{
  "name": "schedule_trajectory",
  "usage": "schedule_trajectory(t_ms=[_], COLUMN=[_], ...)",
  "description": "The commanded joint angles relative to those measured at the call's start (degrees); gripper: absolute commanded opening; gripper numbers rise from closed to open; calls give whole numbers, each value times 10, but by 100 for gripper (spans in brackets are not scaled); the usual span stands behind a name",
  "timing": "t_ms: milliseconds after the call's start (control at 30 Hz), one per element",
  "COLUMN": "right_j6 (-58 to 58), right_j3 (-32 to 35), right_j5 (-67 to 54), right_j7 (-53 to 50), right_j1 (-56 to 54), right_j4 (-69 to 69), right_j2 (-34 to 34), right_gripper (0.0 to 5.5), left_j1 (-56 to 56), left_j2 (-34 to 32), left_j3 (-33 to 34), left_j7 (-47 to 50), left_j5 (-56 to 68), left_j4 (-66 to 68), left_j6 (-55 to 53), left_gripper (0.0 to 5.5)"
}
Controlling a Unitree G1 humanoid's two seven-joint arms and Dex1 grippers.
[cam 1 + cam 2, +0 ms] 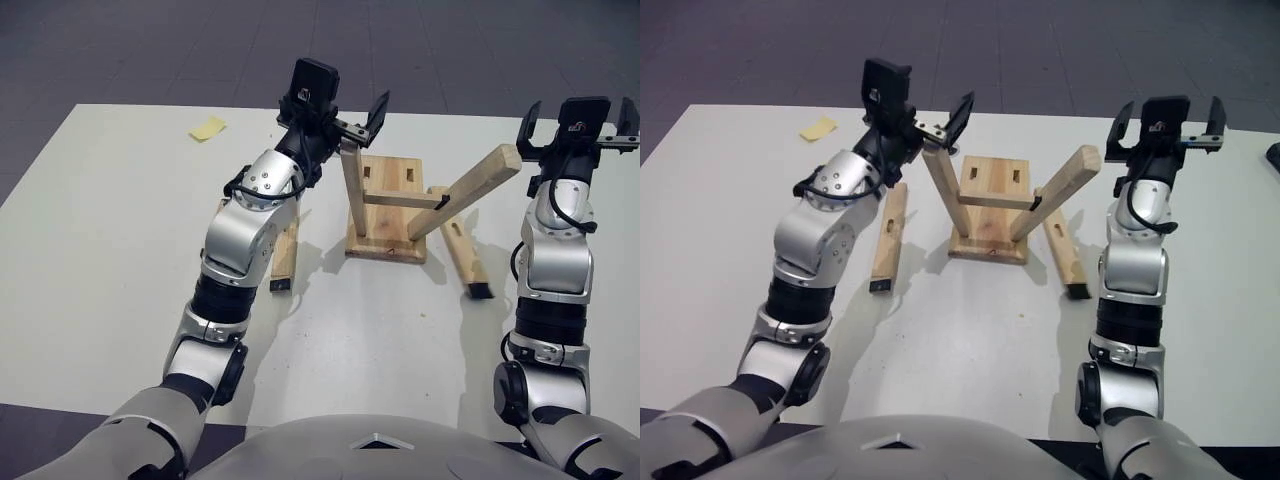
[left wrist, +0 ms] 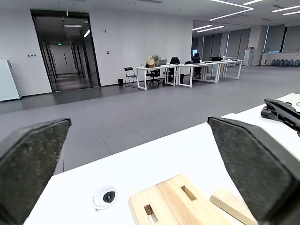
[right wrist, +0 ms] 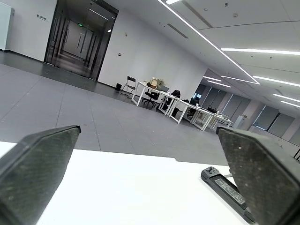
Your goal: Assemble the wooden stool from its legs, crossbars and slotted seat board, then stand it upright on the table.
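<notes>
Found the seat board (image 1: 387, 240) lying flat on the desk (image 1: 120, 220), slots up, most likely laid that way to take legs from above. Counted two legs standing in it: an upright leg (image 1: 353, 190) at its left edge and a slanted leg (image 1: 468, 193) leaning out to the right, tied together by a crossbar (image 1: 400, 199). Judged the slant a sign of a loose or half-seated joint, not a finished one.

Spotted two more legs flat on the desk: a loose left leg (image 1: 284, 262) partly under the left arm, and a loose right leg (image 1: 465, 255) just beside the board. Probably parked on either side for an easy pick by the nearer arm.

Saw the left tool (image 1: 335, 110) spread wide and empty, just above the top of the upright leg, near it but apparently not touching. Read that as a spot for steadying the leg or pressing it home. Saw the right tool (image 1: 580, 125) spread too, pinching nothing, raised beside the top end of the slanted leg and well placed to nudge it straight.

Reckoned the job roughly half done: two legs left to fit, no further crossbars made out, stool not yet turned upright.

Noted a yellow note (image 1: 207, 128) far off to the left and a black handset (image 3: 225, 186) near the right edge, both well apart from the work.
</notes>
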State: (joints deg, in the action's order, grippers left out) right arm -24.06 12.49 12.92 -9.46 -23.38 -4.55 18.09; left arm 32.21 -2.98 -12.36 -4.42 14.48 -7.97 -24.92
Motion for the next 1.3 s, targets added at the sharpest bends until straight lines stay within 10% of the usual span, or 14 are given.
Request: schedule_trajectory(t_ms=[33,433,733,1133,1300], right_j6=[-5,7,1,2,-12], right_j3=[-1,-9,-16,-26,9], right_j5=[-5,-6,-8,-14,-67], right_j7=[8,3,6,23,94], right_j1=[9,13,9,28,47], right_j4=[3,17,16,20,-16], right_j2=[-1,-4,-6,-10,16], right_gripper=[538,538,538,538,538], left_j1=[-29,98,-39,63,77], left_j2=[48,83,-17,119,46], left_j3=[8,143,-74,117,230], left_j7=[11,56,-3,35,104], left_j5=[-7,43,-136,45,77], left_j4=[98,-25,111,-59,-121], left_j6=[5,64,-53,61,6], left_gripper=[540,540,540,540,540])
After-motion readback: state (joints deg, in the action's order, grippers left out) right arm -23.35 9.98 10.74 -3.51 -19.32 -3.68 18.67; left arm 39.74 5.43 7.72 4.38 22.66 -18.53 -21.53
